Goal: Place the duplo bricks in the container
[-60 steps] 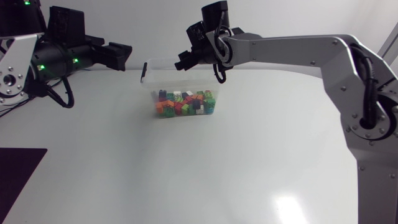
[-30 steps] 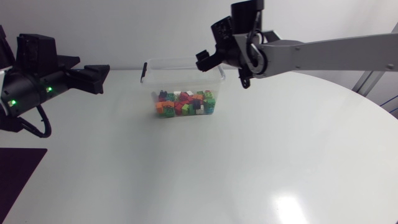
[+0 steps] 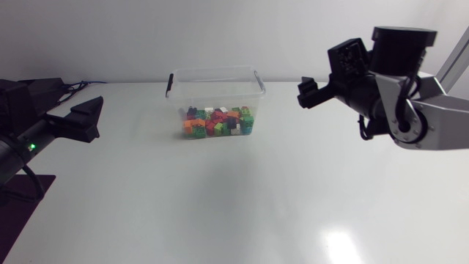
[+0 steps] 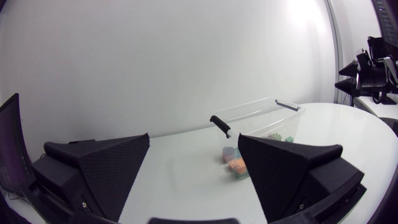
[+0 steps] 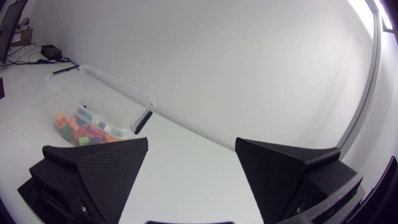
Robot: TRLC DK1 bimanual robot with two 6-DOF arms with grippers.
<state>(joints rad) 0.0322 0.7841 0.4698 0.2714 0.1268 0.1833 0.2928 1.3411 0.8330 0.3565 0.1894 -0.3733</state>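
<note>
A clear plastic container [image 3: 214, 76] with black handle clips stands at the back middle of the white table, and several coloured duplo bricks [image 3: 218, 122] lie heaped in it. My left gripper [image 3: 89, 117] hovers well left of it, open and empty, pointing toward the box. My right gripper [image 3: 305, 92] hangs to the box's right, also open and empty. The left wrist view has its gripper [image 4: 193, 163] with the container [image 4: 264, 112] and bricks [image 4: 234, 164] ahead. From the right wrist, the container [image 5: 106, 87] and bricks [image 5: 79, 129] lie ahead of its gripper [image 5: 191, 167].
No loose bricks show on the table [image 3: 242, 198]. A dark mat [image 3: 18, 194] lies at the front left edge. My right arm's wrist [image 4: 372, 62] appears far off beyond the container in the left wrist view.
My right arm has drawn back from above the container to the right, and its gripper has opened. My left arm has pulled away to the left and lower.
</note>
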